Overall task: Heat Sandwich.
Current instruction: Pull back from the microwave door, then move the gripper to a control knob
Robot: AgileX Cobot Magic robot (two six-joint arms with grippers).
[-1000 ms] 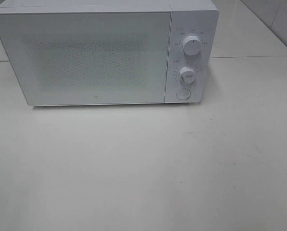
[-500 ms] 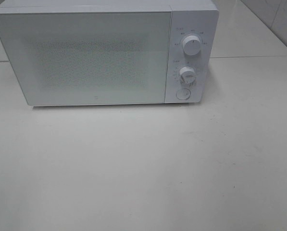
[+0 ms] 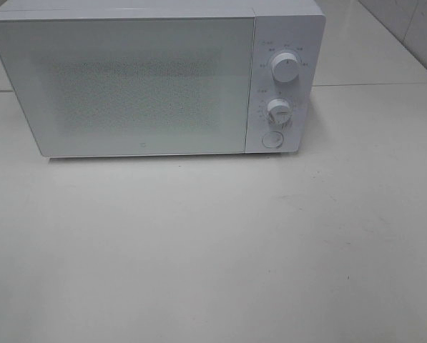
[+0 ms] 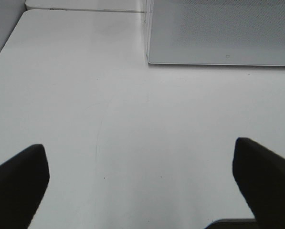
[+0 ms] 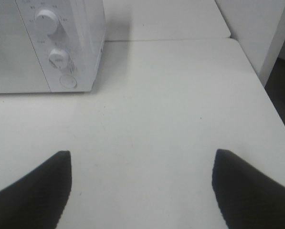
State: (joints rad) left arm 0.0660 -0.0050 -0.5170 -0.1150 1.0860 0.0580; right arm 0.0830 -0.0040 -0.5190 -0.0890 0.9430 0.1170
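A white microwave [image 3: 156, 78] stands at the back of the white table with its door shut. It has two knobs [image 3: 286, 68] and a round button [image 3: 272, 140] on its right panel. It also shows in the left wrist view [image 4: 218, 33] and the right wrist view [image 5: 47, 43]. The sandwich is out of view in every frame. My left gripper [image 4: 142, 186] is open and empty over bare table. My right gripper [image 5: 142, 186] is open and empty over bare table. Neither gripper shows in the exterior high view.
The white table [image 3: 213, 250] stretches in front of the microwave. A second table top [image 3: 370, 43] lies behind it at the right. The table's right edge [image 5: 271, 100] shows in the right wrist view, with a white wall panel beyond.
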